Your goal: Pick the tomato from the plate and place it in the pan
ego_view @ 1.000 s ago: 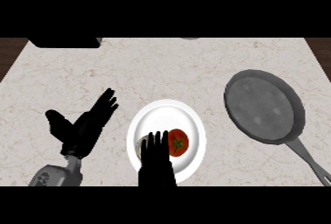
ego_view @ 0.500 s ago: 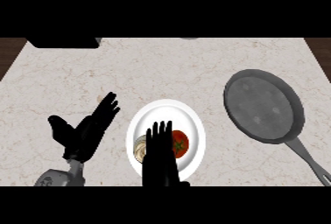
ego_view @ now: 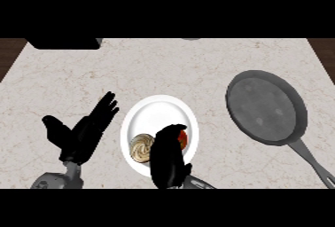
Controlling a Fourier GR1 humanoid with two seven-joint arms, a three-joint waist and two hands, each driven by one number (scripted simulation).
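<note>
One view is all I have, from my head, looking steeply down. My right hand is over the near side of the plate, fingers curled down over the tomato, of which only a red sliver shows at the fingers' right edge. I judge this to be the grasp itself: the tomato sits on the plate and I am closing round it, though I cannot see whether it has left the plate. Just left of my fingers, on the same plate, lies a pale round coiled thing; I cannot tell what it is. My left hand rests open beside the plate, fingers up.

Next I would lift the tomato clear of the rim, carry it right and set it in the pan, which lies well apart, its handle running toward the lower right corner.

The counter is pale speckled stone. A dark block sits at its far left edge, with brown wood past the corners.
</note>
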